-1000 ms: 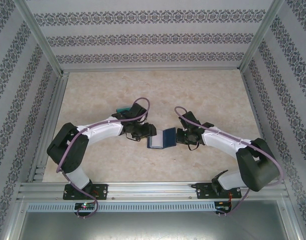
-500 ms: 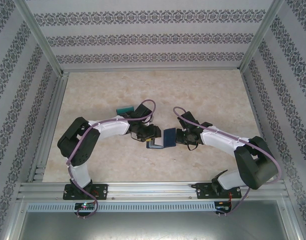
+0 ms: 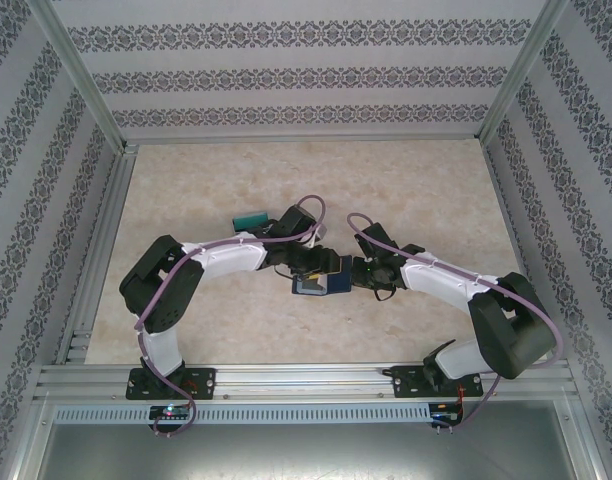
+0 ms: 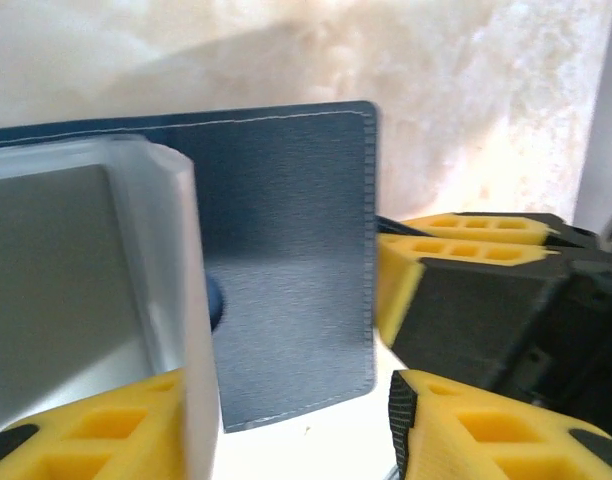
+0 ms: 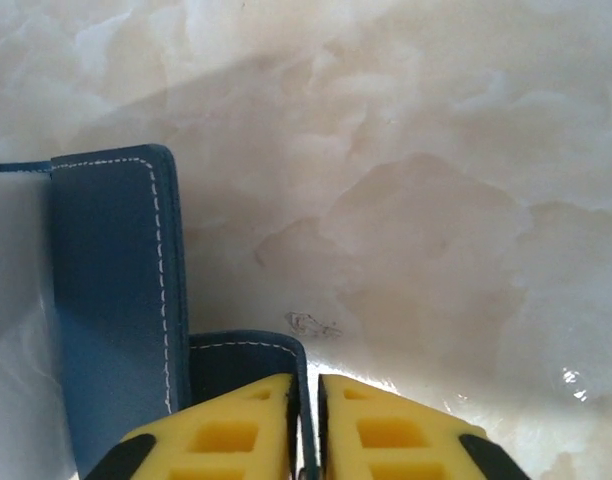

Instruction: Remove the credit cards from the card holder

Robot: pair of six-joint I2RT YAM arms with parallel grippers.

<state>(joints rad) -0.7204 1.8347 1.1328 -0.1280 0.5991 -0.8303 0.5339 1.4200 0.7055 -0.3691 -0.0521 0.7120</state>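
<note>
Card holder (image 3: pixel 322 279): dark navy bifold with pale stitching along its edges. Lies opened near the middle of the table (image 3: pixel 416 190). Gripped at a small dark edge flap by the clenched right jaws, yellow pads (image 5: pixel 226 435) almost meeting on it. Sits between the released left jaws, pads (image 4: pixel 486 435) spread wide on either side of one navy half. Pale grey panel (image 4: pixel 76 280) just beside that half. Teal credit card (image 3: pixel 251 218) flat on the table, left of the middle, apart from the card holder, behind the left arm (image 3: pixel 226 258).
</note>
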